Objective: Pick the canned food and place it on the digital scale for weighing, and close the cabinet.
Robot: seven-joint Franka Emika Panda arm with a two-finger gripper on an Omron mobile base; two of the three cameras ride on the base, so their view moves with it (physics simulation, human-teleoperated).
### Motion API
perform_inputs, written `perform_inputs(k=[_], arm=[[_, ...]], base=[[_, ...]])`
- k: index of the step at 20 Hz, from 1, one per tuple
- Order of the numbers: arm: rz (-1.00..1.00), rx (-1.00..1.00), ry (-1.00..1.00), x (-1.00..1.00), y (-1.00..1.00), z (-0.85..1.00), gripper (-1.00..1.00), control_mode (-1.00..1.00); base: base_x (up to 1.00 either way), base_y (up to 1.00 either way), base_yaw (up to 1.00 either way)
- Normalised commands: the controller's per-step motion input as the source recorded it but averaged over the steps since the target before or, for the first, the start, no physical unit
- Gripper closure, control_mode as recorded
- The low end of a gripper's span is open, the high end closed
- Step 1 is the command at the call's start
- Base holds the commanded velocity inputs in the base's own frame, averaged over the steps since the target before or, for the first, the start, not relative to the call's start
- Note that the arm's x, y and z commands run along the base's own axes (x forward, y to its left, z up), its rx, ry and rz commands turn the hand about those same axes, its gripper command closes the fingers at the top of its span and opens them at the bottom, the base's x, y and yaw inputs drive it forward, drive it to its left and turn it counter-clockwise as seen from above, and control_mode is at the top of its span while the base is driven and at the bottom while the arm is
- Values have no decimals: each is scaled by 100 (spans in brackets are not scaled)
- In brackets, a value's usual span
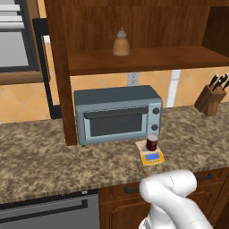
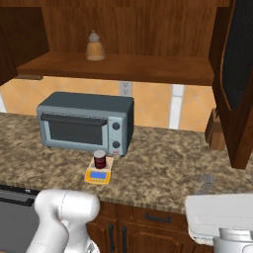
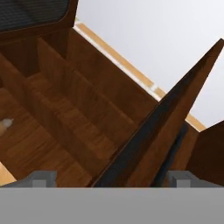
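The dark red canned food (image 1: 152, 142) (image 2: 100, 159) stands upright on the small yellow digital scale (image 1: 152, 157) (image 2: 97, 175), on the counter in front of the toaster oven. The brown cabinet (image 1: 143, 60) (image 2: 123, 66) above is open, and its glass-panelled door (image 2: 237, 74) swings out at the right. In the hand view my gripper (image 3: 111, 179) is open. The door's edge (image 3: 162, 127) runs up between the two fingertips (image 3: 41, 178), with the cabinet's shelves beyond it. Nothing is held.
A grey-blue toaster oven (image 1: 117, 114) (image 2: 86, 123) sits on the granite counter (image 1: 40, 156). A beige beehive bottle (image 1: 120, 43) (image 2: 95, 46) stands on the cabinet shelf. A knife block (image 1: 211, 98) is at the far right, by the wall. Drawers with black handles (image 2: 158, 217) lie below the counter.
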Motion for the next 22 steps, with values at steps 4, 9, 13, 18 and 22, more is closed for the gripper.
perform_inputs(k=[4, 9, 13, 18, 22], arm=[[-3, 0, 0, 4, -56, -11, -100, -100], [0, 2, 1, 28, -77, -15, -100, -100], [0, 0, 8, 76, -35, -38, -100, -100], [4, 4, 0, 82, -20, -5, -100, -100], [17, 2, -14, 32, -5, 38, -100, -100]], base=[[0, 0, 0], [0, 0, 0], [0, 0, 0], [0, 0, 0], [0, 0, 0]])
